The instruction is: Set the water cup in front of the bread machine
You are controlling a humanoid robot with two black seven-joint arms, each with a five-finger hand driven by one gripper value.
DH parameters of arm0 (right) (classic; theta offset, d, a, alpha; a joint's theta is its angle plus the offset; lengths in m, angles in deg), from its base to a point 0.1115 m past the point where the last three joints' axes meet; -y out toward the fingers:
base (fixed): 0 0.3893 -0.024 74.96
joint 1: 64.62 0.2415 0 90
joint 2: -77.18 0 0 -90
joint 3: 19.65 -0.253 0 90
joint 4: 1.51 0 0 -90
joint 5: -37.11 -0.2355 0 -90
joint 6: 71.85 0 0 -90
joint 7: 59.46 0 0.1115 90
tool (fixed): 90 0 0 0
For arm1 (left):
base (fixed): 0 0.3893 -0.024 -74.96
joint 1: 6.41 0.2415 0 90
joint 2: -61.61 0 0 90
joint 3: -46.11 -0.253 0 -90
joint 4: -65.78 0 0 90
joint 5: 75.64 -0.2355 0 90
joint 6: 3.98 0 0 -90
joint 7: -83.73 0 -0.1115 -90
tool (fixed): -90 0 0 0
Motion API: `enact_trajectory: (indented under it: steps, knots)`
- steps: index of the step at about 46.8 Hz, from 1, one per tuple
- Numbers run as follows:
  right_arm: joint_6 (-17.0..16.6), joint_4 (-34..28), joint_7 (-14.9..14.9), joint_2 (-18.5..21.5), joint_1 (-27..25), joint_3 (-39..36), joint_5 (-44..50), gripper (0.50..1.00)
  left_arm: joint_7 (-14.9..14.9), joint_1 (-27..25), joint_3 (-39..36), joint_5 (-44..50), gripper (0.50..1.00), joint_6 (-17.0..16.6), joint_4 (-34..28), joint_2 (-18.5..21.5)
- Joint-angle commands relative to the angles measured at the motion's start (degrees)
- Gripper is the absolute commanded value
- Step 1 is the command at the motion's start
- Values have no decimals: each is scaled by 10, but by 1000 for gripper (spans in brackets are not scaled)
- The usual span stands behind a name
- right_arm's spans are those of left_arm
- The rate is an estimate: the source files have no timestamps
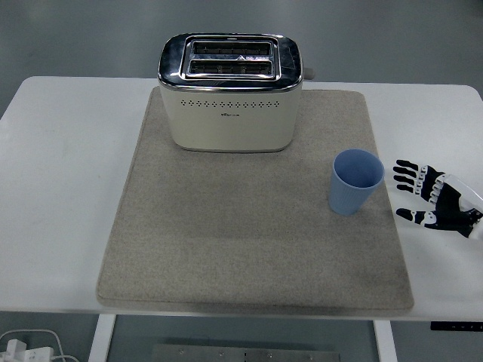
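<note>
1. Head view: right hand (438, 200) in from the right edge, low over the white table (60, 188), palm turned toward the cup (355, 181).
2. Fingers (407, 172) spread and relaxed, gripping nothing; thumb held lower, apart from the other four.
3. Fingertips pointing left, just beside the cup's right wall but not touching it; a strip of mat (249, 234) edge and bare table showing between them.
4. Cup: light blue, upright, open mouth up, standing on the mat's right part, left of the fingertips.
5. Toaster (230, 94): cream body, chrome top with two slots, at the mat's far edge, well beyond the fingers and up-left of them.
6. Cup off to the right of the toaster's front and nearer the camera, apart from it; not directly before the toaster's face.
7. Mat: grey-beige, square, covering the table's middle; its right border running just under the fingertips.
8. White cable and plug (23, 348) below the table's near-left corner, far from the fingers.
9. Left hand nowhere seen.
</note>
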Motion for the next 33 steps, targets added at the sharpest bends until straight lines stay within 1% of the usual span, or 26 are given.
enact_trajectory:
  steps: [1, 7, 14, 23, 29, 33]
  knots:
    - [12, 5, 0, 1, 0, 3, 0, 928, 0, 0, 0, 1, 1000, 0, -2, 0]
    - [15, 8, 0, 6, 2, 2, 0, 928, 0, 0, 0, 1, 1000, 0, -3, 0]
    - [31, 12, 0, 22, 4, 3, 0, 928, 0, 0, -1, 0, 1000, 0, -3, 0]
    - [40, 12, 0, 43, 7, 5, 9, 928, 0, -1, 0, 1, 1000, 0, -2, 0]
    - [42, 12, 0, 47, 8, 5, 19, 926, 0, -2, 0, 1, 1000, -1, -2, 0]
    - [50, 12, 0, 51, 9, 5, 19, 928, 0, -1, 0, 1, 1000, -1, -3, 0]
